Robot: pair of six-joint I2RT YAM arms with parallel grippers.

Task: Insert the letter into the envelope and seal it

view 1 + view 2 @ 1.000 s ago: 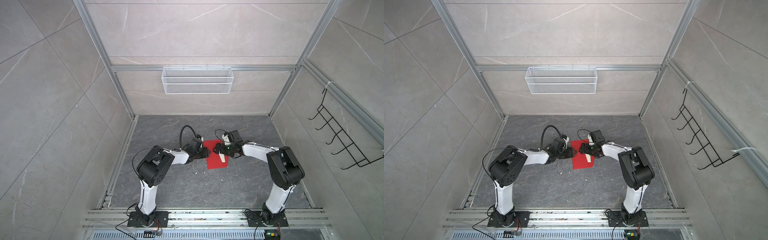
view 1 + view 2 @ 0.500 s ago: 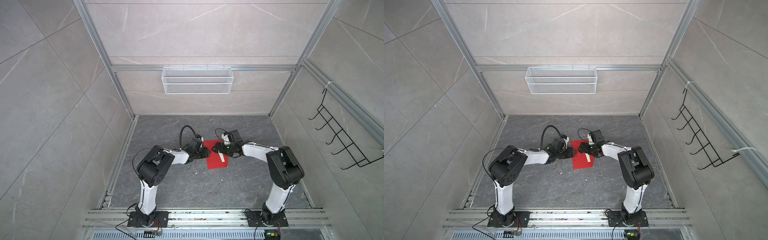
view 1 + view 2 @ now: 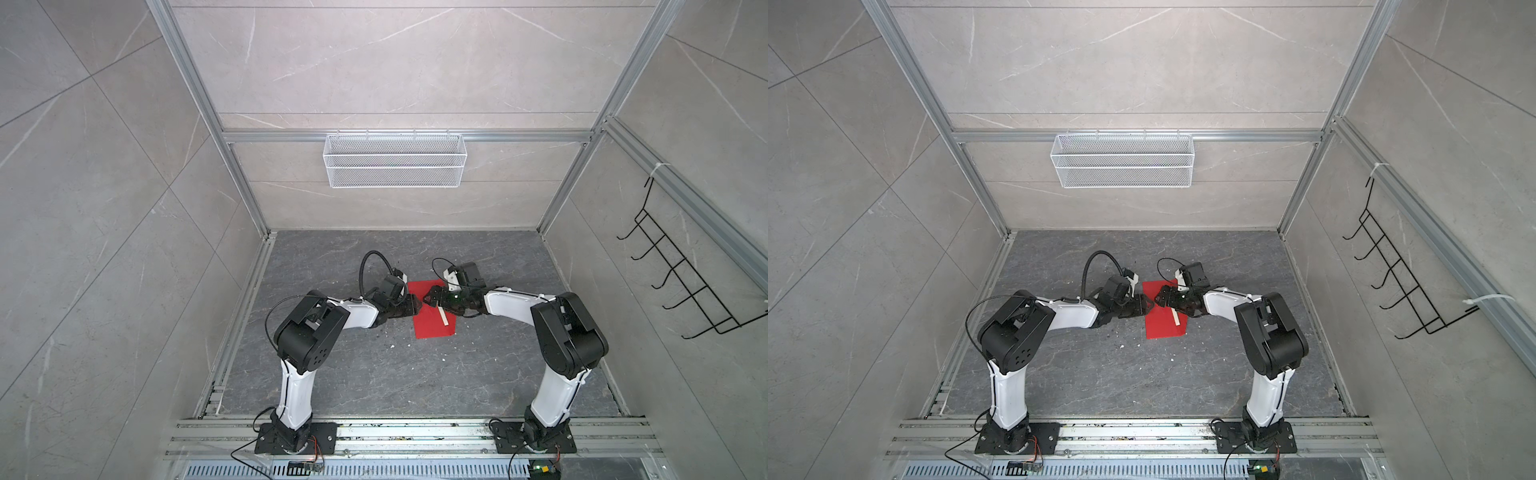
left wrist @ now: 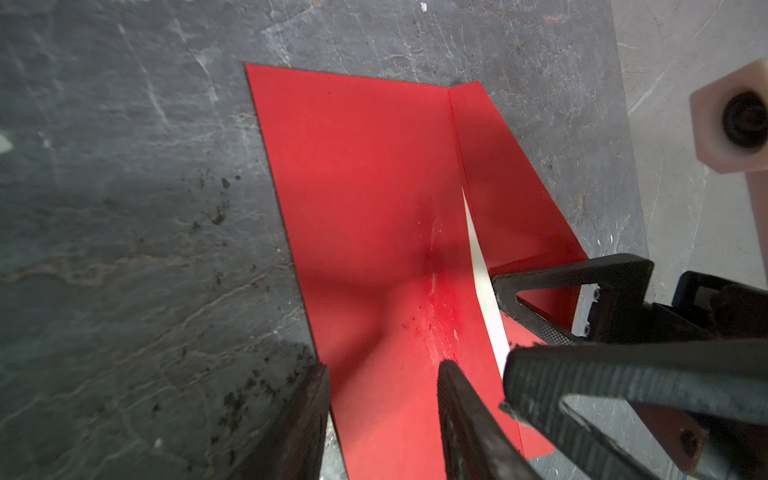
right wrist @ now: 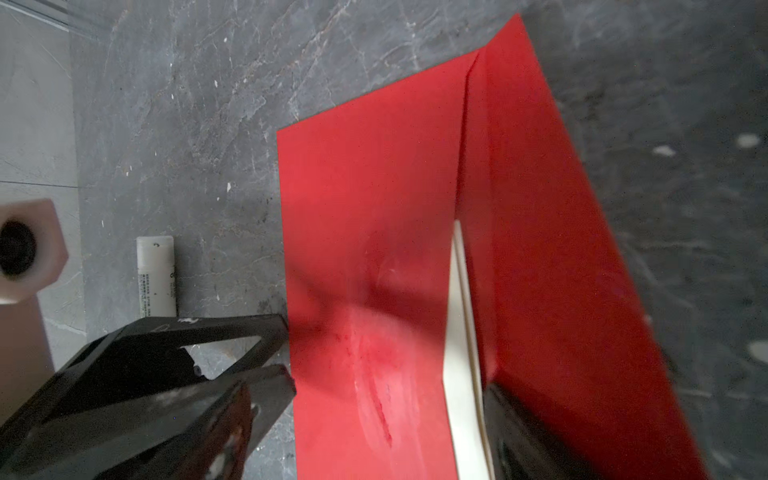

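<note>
Veined slate floor (image 3: 374, 374), creased red envelope (image 3: 432, 328)

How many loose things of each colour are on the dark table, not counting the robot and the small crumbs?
Red: 1, the envelope.
Cream: 1, the letter, only its edge showing at the envelope's mouth.
White: 1, the small tube, seen in the right wrist view.
Total: 3.

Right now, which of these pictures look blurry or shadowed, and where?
Both top views: sharp, evenly lit. Left wrist view: a dark shadow falls across the envelope. Right wrist view: softest overall, the envelope smeared at its near end.
</note>
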